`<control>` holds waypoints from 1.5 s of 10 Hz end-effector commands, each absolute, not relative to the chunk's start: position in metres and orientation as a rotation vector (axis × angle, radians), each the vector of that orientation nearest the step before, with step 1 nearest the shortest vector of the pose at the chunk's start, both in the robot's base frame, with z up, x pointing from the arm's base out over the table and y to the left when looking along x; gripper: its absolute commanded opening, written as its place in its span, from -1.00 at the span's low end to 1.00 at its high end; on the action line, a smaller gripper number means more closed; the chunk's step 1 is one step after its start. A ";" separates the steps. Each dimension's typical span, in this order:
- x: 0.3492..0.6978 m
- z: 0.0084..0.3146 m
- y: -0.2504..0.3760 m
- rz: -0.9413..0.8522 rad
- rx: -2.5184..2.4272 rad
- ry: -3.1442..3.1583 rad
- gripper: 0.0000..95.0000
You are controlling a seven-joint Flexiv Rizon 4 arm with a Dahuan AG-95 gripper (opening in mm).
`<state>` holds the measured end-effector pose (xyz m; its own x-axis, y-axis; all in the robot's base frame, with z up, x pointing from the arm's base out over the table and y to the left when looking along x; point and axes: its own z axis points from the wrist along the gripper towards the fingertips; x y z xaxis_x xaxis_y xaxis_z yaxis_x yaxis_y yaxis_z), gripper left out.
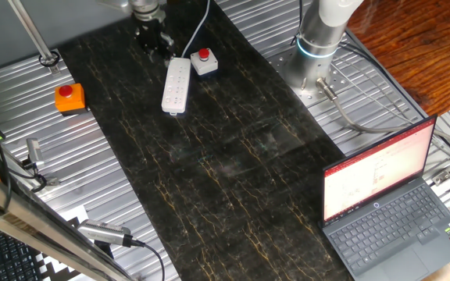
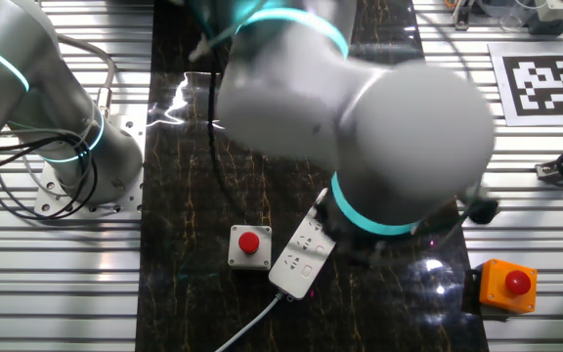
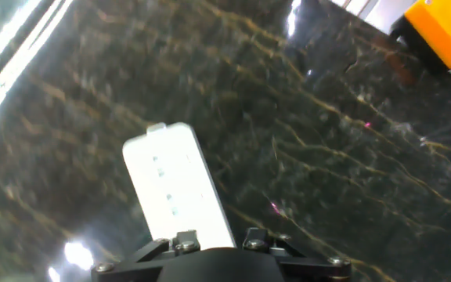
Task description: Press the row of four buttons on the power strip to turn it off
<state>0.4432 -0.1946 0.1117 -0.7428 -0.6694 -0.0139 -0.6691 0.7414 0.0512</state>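
Observation:
The power strip (image 1: 176, 86) is a long white bar lying on the dark marble-patterned mat, with its cord running off at the far end. My gripper (image 1: 153, 39) hangs dark just left of that far end, a little above the mat. In the hand view the power strip (image 3: 177, 188) runs up from my gripper (image 3: 219, 241), and the sockets (image 3: 165, 186) show as faint pale marks in a line on its face. That view is blurred and a fingertip gap shows. In the other fixed view the arm covers the gripper and part of the power strip (image 2: 302, 258).
A small white box with a red round button (image 1: 204, 62) sits just right of the strip's far end. An orange box with a red button (image 1: 69, 97) stands at the mat's left edge. An open laptop (image 1: 389, 195) and the arm's base (image 1: 319, 47) are to the right.

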 end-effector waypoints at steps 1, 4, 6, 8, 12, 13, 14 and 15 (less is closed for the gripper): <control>0.428 0.091 -0.223 -0.073 1.272 -2.872 -0.20; 0.423 0.078 -0.230 -0.051 1.301 -2.859 -0.20; 0.425 0.063 -0.228 -0.050 1.297 -2.862 -0.20; 0.425 0.056 -0.227 -0.043 1.305 -2.866 -0.20; 0.427 0.048 -0.225 -0.034 1.322 -2.862 -0.20; 0.427 0.049 -0.226 -0.036 1.315 -2.865 -0.20; 0.427 0.051 -0.227 -0.036 1.315 -2.866 -0.20; 0.427 0.055 -0.228 -0.038 1.318 -2.865 -0.20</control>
